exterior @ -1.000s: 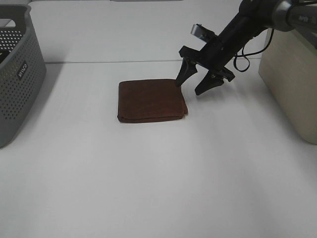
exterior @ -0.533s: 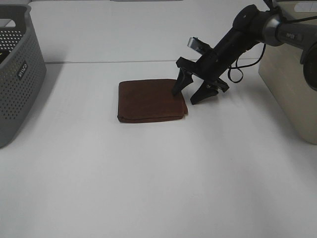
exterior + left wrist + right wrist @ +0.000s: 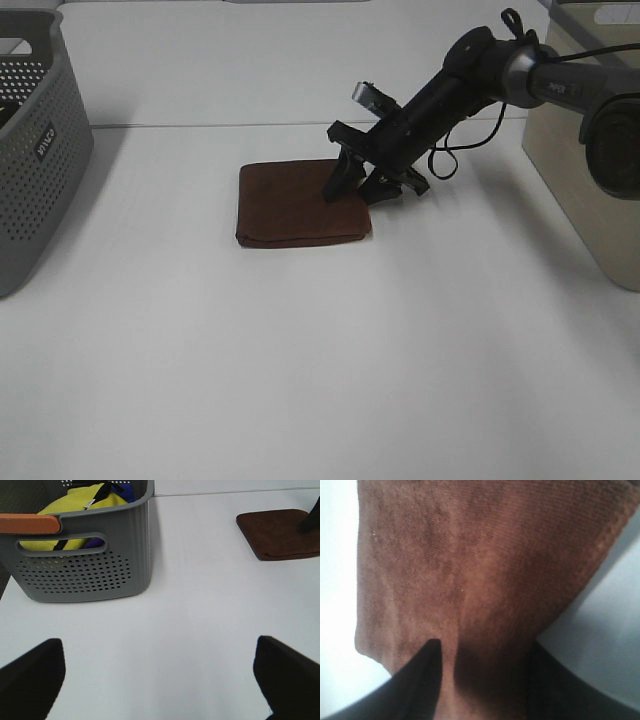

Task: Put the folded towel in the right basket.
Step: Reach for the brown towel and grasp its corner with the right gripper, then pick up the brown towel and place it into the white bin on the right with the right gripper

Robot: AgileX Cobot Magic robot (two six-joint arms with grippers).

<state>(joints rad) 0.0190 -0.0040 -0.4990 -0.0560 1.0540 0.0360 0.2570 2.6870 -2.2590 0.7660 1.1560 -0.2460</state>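
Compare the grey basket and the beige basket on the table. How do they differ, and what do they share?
The grey basket has walls full of small holes; the beige basket shows smooth walls. The grey basket stands on the left of the table, the beige basket on its right. The grey basket holds yellow cloth; the beige basket's inside is out of view. Both stand upright on that white table.

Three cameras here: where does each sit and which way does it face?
Exterior high: mounted high, looking down at towel and right gripper.
Left wrist: low over the table, facing the grey basket; left gripper fingertips show.
Right wrist: right above the towel; its fingers show.
All three views share the towel.
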